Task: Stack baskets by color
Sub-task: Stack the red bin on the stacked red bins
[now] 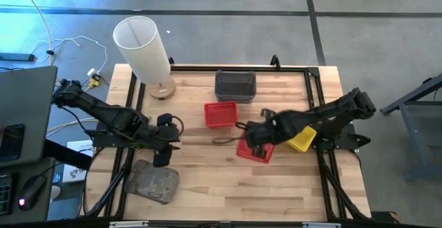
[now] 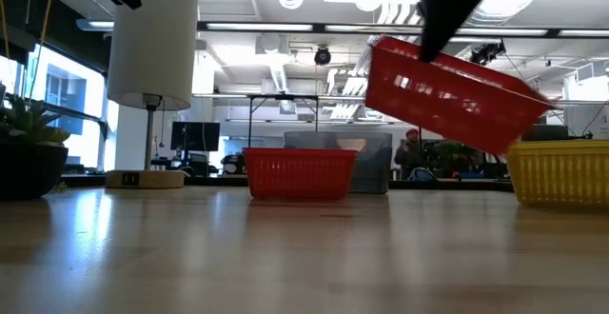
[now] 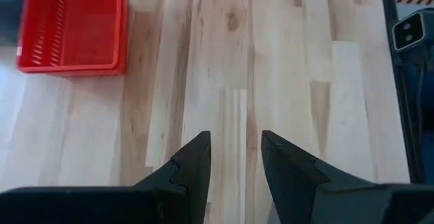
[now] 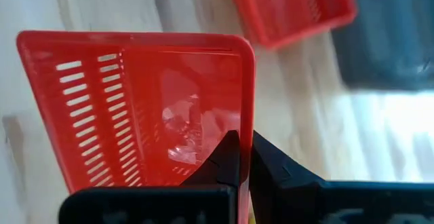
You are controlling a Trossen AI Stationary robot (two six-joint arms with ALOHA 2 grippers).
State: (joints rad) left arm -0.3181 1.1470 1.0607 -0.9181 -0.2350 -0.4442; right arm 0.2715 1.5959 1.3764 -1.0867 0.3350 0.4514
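Note:
My right gripper (image 1: pixel 258 137) is shut on a red basket (image 1: pixel 254 150), which hangs tilted above the table in the low view (image 2: pixel 447 90). A second red basket (image 1: pixel 221 114) sits on its base at mid-table, with a dark grey basket (image 1: pixel 235 84) beyond it. A yellow basket (image 1: pixel 302 140) rests on the table under my right arm. My left gripper (image 3: pixel 234 157) is open over bare wood at the left, nothing between its fingers; the seated red basket (image 3: pixel 71 24) lies ahead of it. My right gripper pinches one side wall of the red basket at its rim (image 4: pixel 247 115), one finger inside the basket and one outside. The fingers slant down from above. The basket is lifted clear of the table and hangs tilted, its free end (image 2: pixel 519 114) lower.
A tall white cylinder on a wooden base (image 1: pixel 141 45) stands at the far left corner. A grey see-through plastic container lies near the front left. Black rails (image 1: pixel 314 90) frame the tabletop. Bare wood stretches along the near edge.

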